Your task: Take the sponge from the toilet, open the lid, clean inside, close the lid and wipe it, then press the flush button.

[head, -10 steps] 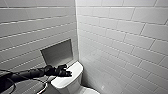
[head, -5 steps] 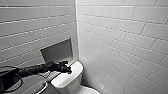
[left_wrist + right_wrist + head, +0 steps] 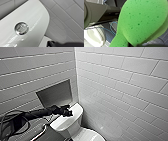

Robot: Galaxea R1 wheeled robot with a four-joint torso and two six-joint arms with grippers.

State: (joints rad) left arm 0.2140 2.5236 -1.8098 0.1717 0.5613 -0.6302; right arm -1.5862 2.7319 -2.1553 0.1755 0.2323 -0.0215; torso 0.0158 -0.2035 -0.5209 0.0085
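Observation:
The white toilet (image 3: 75, 122) stands in the corner, its tank top against the tiled wall. My left arm reaches in from the left, and my left gripper (image 3: 67, 112) hovers shut just above the tank top, empty. The flush button (image 3: 21, 28), round with a metallic ring, sits in the glossy tank top close under the left wrist. The bright green sponge (image 3: 142, 21) looms large in the right wrist view, pinched at its narrow end by my right gripper (image 3: 133, 44), which is shut on it.
A grey recessed niche (image 3: 55, 94) is set in the left tiled wall behind the tank. White tiles (image 3: 125, 84) close the right side. My dark body and cables (image 3: 15, 122) are at the lower left. A blue cable (image 3: 113, 26) lies over dark floor.
My left gripper has edged a little farther over the tank top. The sponge stays in the right gripper.

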